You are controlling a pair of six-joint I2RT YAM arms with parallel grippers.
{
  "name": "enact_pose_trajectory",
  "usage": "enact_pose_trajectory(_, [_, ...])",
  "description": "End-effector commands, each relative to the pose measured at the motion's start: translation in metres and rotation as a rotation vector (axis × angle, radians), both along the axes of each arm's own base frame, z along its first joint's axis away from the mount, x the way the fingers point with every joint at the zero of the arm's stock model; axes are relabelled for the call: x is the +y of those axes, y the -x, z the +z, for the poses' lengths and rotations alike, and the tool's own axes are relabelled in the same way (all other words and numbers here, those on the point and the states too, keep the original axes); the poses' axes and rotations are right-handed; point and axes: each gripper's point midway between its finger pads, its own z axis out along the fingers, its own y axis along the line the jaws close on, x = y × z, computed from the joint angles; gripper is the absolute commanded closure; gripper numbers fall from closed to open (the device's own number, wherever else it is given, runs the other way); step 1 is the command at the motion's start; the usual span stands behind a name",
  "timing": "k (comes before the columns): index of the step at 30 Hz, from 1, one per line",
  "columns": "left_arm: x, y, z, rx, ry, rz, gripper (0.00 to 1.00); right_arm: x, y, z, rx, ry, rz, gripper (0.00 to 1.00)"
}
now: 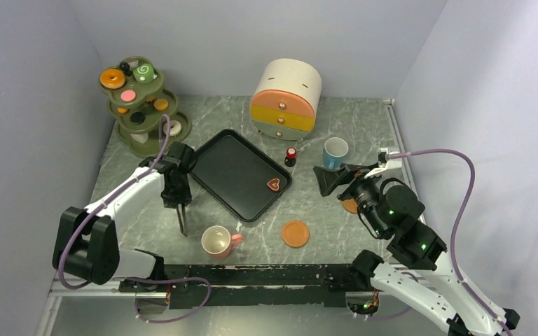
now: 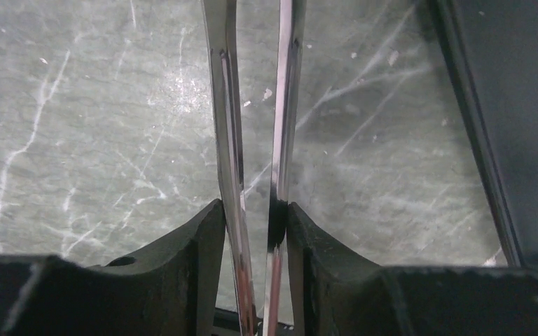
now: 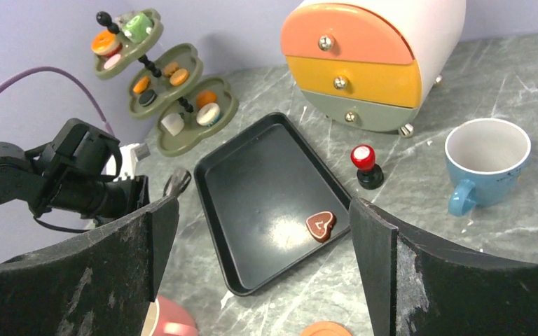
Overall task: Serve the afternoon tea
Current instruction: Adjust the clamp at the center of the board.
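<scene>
- Heart cookie (image 1: 274, 185) lies alone in the tray (image 1: 231, 171), at its right corner.
- Orange doughnut (image 1: 112, 78), green roll (image 1: 143, 71) and other small pastries sit on the tiered stand (image 1: 143, 147) at the far left.
- Pink cup (image 1: 217, 241) stands upright near the front edge. A saucer (image 1: 295, 233) lies to its right, apart from it.
- Second saucer (image 1: 350, 205) is partly hidden under the right arm.
- Blue cup (image 1: 335, 152) stands upright right of the tray, in front of the drawer chest (image 1: 287, 98).
- A red-topped stamp (image 1: 291, 155) stands between the tray and the blue cup.
- Left gripper (image 1: 175, 199) clamps metal tongs (image 1: 181, 220) over bare table left of the tray. The blades are nearly together, with nothing between.
- Right gripper (image 1: 326, 180) hangs beside the blue cup with its jaws spread wide and empty.
</scene>
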Motion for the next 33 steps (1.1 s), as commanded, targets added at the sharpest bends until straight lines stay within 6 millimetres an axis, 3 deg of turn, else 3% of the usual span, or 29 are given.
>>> enact_pose_trajectory(1, [-0.002,-0.006,-0.017,-0.022,0.008,0.091,0.60,0.000,-0.001,0.001,-0.007,-0.018,-0.005,0.04])
enact_pose_trajectory(13, [0.014,0.002,-0.050,0.002,-0.077,0.207,0.56,-0.011,-0.001,-0.001,-0.002,-0.001,-0.046,0.04])
enact_pose_trajectory(16, [0.012,-0.003,-0.049,-0.007,-0.073,0.198,0.48,-0.009,0.000,-0.003,-0.001,-0.004,-0.036,0.04])
enact_pose_trajectory(19, [0.010,-0.007,-0.042,-0.038,-0.056,0.188,0.28,-0.007,-0.001,-0.002,-0.003,0.002,-0.031,0.04])
enact_pose_trajectory(21, [0.012,-0.009,-0.035,-0.066,-0.054,0.185,0.21,-0.007,-0.002,0.000,-0.004,0.010,-0.033,0.04])
enact_pose_trajectory(33, [0.006,-0.012,-0.024,-0.174,0.051,0.191,0.24,-0.009,0.000,0.007,-0.013,0.003,-0.034,0.04])
